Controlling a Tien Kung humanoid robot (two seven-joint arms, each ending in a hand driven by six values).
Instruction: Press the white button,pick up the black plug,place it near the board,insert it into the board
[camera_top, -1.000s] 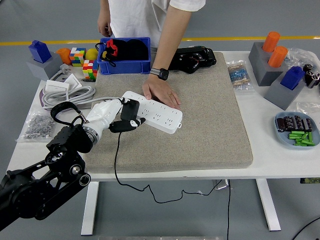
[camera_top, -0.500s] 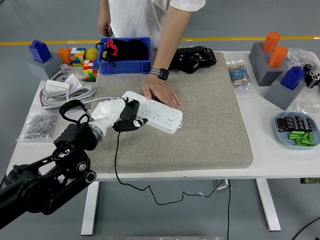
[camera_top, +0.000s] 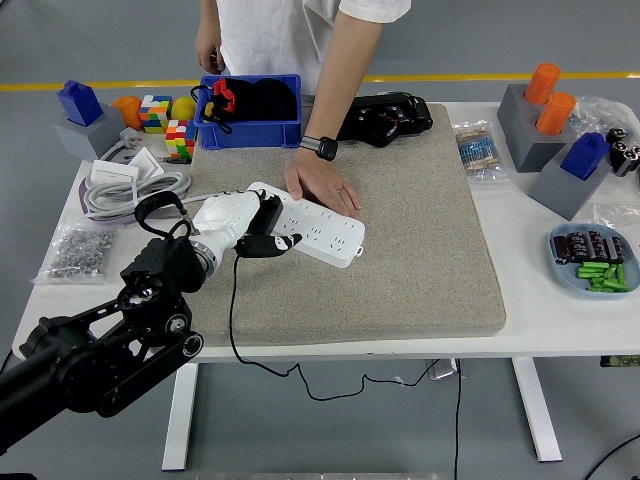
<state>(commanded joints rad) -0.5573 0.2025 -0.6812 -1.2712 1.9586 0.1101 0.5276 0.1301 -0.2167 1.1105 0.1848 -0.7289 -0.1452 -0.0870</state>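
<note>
One robot hand (camera_top: 245, 225) grips the black plug (camera_top: 266, 215), pressing it against the white board (camera_top: 320, 228).

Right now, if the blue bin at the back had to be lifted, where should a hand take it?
By its long rim walls, coming from above: the blue bin sits upright and open-topped, with the person's forearm close on its right and the cubes on its left.

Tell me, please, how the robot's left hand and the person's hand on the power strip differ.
The left hand is white with black fingers, curled around the black plug at the power strip's near-left end. The person's hand is bare, wears a watch at the wrist, and lies flat on the far edge. Both touch the strip.
</note>
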